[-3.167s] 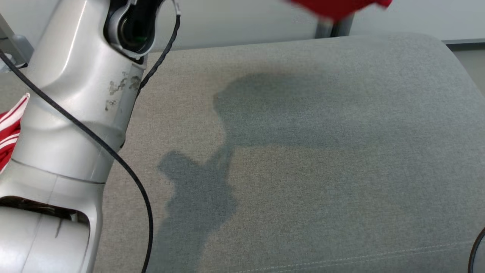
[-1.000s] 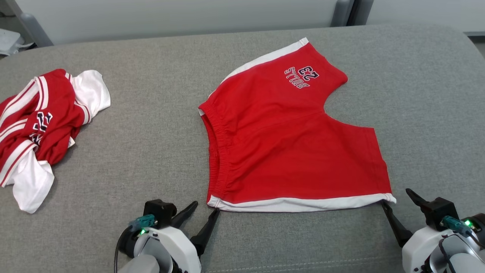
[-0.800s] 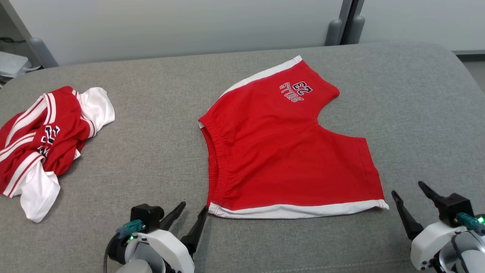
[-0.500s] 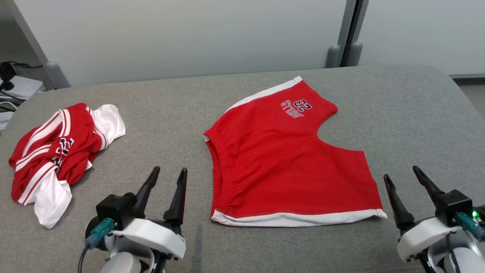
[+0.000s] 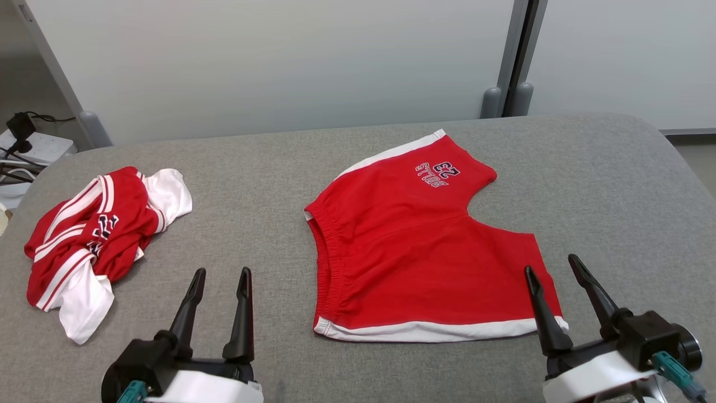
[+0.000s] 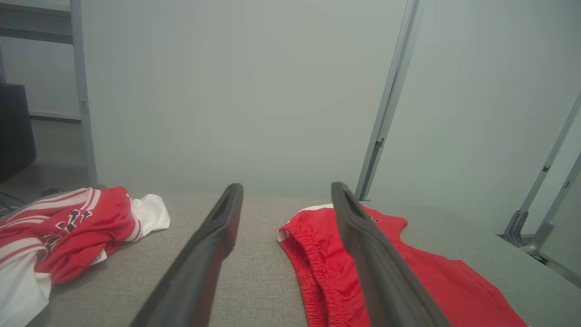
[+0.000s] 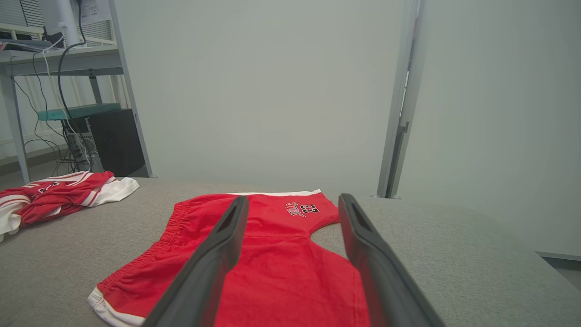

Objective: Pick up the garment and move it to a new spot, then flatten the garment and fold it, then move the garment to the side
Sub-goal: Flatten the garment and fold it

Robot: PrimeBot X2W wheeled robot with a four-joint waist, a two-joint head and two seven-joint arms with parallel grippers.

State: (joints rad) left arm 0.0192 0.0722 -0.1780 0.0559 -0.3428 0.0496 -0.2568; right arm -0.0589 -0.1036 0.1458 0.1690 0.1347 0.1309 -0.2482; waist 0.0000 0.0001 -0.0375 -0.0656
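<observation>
Two garments lie on a grey upholstered surface (image 5: 251, 168), well apart from each other. At the far left, beyond the cushion's edge, a white power strip (image 5: 34, 149) with dark cables sits on the floor. Next comes a crumpled red-and-white jersey (image 5: 95, 240), bunched in a heap near the left edge with its white part spilling out at the near and far ends. To the right of it and nearer the robot, the left gripper (image 5: 221, 272) points away from the robot over bare fabric, its two dark fingers spread apart with nothing between them, in the gap between the jersey and the shorts. The red shorts (image 5: 414, 246) lie spread flat near the middle of the surface, the elastic waistband toward the left and the two legs toward the right; a white stripe runs along the near edge and another along the far edge, and "BULLS 23" reads upside down on the far leg. Behind the shorts a grey metal post (image 5: 517, 50) splits the pale wall. The right gripper (image 5: 551, 264) is at the shorts' near right corner, fingers released and wide; in the head view its left finger overlaps that corner, but it is well above the cloth, not touching it.
</observation>
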